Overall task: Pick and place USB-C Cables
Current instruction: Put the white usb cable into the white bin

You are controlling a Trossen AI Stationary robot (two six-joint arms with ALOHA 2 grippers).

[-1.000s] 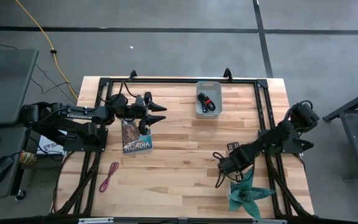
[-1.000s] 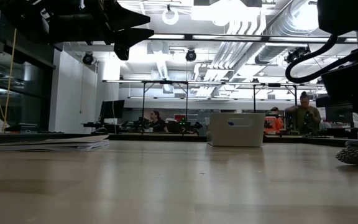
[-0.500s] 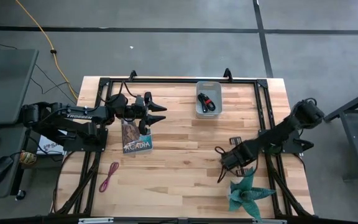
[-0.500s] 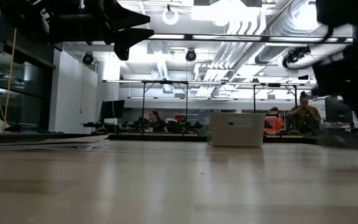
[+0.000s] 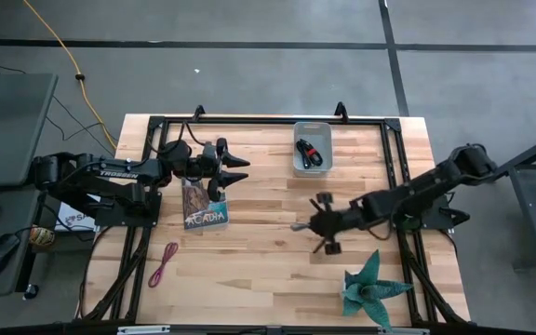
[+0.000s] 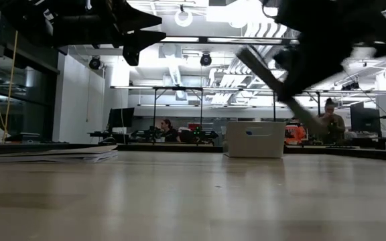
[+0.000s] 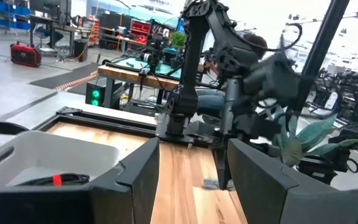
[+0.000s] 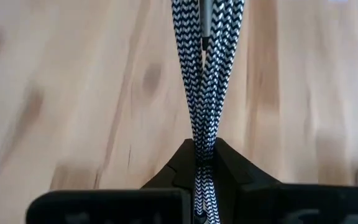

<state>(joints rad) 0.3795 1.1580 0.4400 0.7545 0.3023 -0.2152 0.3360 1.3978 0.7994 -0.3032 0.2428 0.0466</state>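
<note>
My right gripper [image 5: 314, 224] is over the middle of the table, shut on a black-and-white braided cable [image 8: 205, 74]. It shows blurred in the low view [image 6: 293, 73]. A grey bin [image 5: 298, 160] at the far middle holds a coiled black cable with a red mark [image 5: 311, 149], also seen in the left wrist view [image 7: 55, 180]. A maroon-pink cable [image 5: 163, 263] lies on the table at the near left. My left gripper [image 5: 240, 168] is open and empty, held above the book's far end; its fingers stand apart in the left wrist view [image 7: 188, 180]. My right gripper pinches several strands of the braided cable [image 8: 202, 146] side by side between its two fingers. The strands run straight out from the fingertips along the fingers' line. The table passes beneath them, so this stretch is lifted clear; the cable's other end lies outside the wrist view.
A book [image 5: 205, 207] lies at the left under my left gripper. A green plant-like figure [image 5: 372, 288] stands at the near right. Black frame rails [image 5: 249, 121] run along the table's edges. Bare wood lies between the book and my right gripper.
My right gripper has gone from beside the green figure toward the table's left and a little toward its far edge, reaching the middle. The braided cable, which lay coiled on the table at the right, has been lifted off it.
</note>
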